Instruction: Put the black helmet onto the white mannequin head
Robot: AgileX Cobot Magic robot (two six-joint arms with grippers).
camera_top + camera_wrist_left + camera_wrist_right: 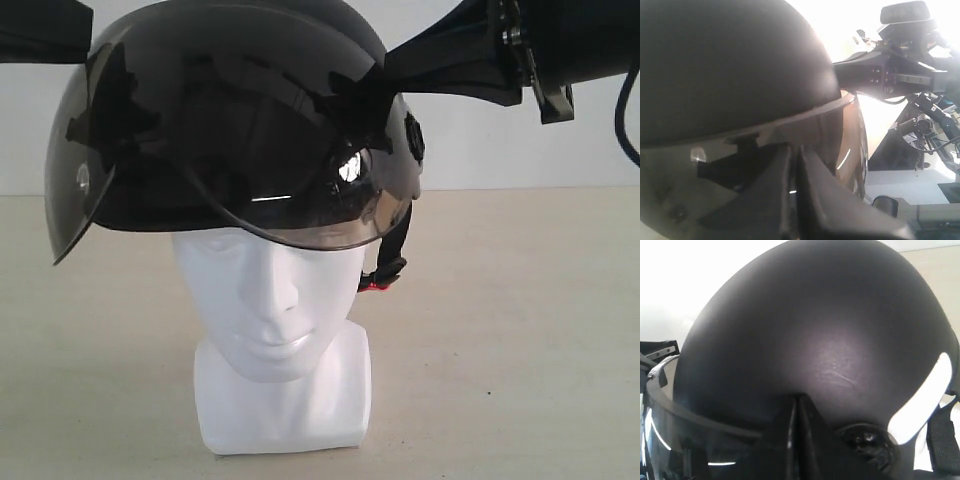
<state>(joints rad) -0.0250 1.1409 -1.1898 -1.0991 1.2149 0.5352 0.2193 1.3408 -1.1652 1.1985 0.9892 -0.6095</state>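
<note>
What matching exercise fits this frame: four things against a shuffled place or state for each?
Things:
1. black helmet
2. white mannequin head
3. red buckle
4. right gripper

Places or states:
A. hangs on the strap beside the face
B. stands on the table, facing the exterior camera
C. shut on the helmet's edge
D. held from both sides, covering the crown of the head

Pairs: 1-D, 2-B, 3-A, 4-C.
</note>
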